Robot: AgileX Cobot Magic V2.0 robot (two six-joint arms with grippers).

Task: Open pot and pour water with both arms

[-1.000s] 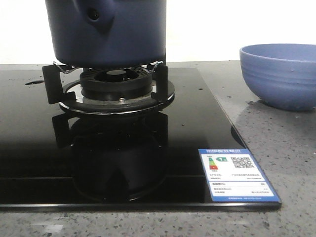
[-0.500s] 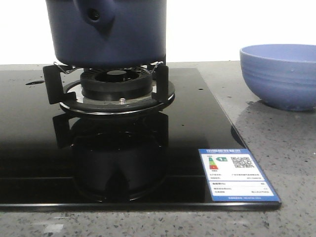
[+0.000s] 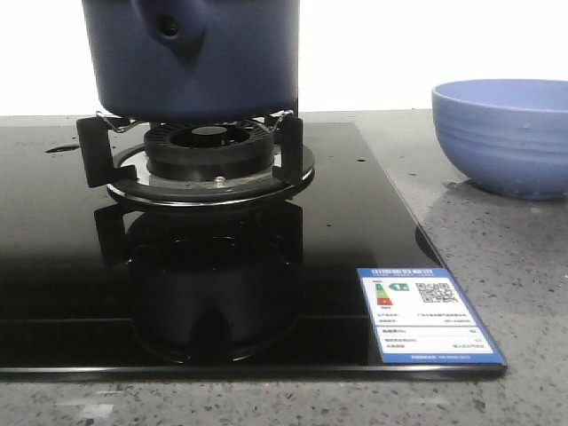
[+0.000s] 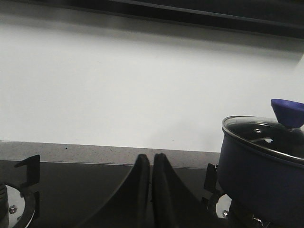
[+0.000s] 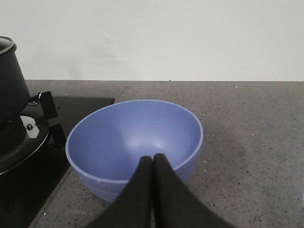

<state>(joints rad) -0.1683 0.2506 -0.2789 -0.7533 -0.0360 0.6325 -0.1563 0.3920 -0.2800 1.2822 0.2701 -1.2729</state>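
Evidently nothing had begun: both empty pincers, left [image 4: 151, 164] and right [image 5: 152, 166], sat closed, the pot [image 3: 197, 58] lid [image 4: 266, 134] needing lifting first.

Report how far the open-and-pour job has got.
Nothing looks done yet. The pot sits on the burner with its glass lid on. Nothing is in hand: the left tool and the right tool are both shut and empty, the right one near the empty bowl. Left to do: take the lid off, lift the pot, pour the water.
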